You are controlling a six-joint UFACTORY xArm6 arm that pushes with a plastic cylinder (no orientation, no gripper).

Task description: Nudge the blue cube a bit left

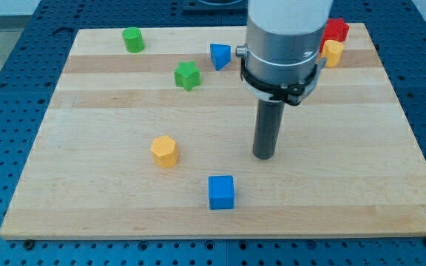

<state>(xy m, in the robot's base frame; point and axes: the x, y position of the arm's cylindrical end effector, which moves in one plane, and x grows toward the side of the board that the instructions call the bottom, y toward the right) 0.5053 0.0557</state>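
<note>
The blue cube (221, 192) lies on the wooden board (109, 199) near the view's bottom, a little left of centre. My tip (263, 157) rests on the board above and to the right of the blue cube, a short gap apart from it. The arm's grey body rises from the rod toward the view's top.
A yellow hexagonal block (164, 151) lies left of the cube. A green star block (187, 75) and a blue triangular block (220, 55) lie higher up. A green block (132, 39) sits top left. A red block (336, 29) and a yellow block (332, 52) sit top right.
</note>
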